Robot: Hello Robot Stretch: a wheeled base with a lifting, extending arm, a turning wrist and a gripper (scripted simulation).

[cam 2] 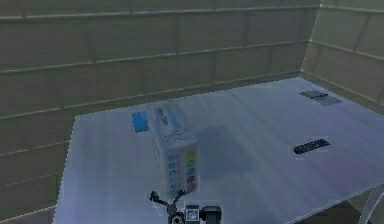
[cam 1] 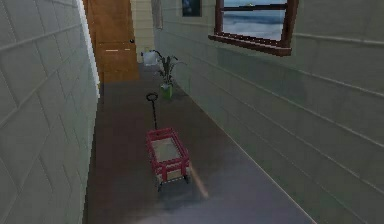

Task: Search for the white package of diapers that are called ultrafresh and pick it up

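A tall white package (cam 2: 177, 152) with coloured print on its side and a pale blue top stands on a pale table (cam 2: 250, 175) in the arm side view. It looks like a diaper package. My gripper (cam 2: 160, 198) shows at the bottom edge, just in front of the package's base, with one white marker square to its right. The package stands on the table right behind the gripper's far end, and the gripper holds nothing.
On the table lie a small blue flat item (cam 2: 140, 121), a dark remote (cam 2: 311, 147) and a flat patterned item (cam 2: 320, 97). Ahead runs a narrow hallway with a red wagon (cam 1: 168, 155), a potted plant (cam 1: 166, 72), a wooden door (cam 1: 113, 40) and a window (cam 1: 256, 22).
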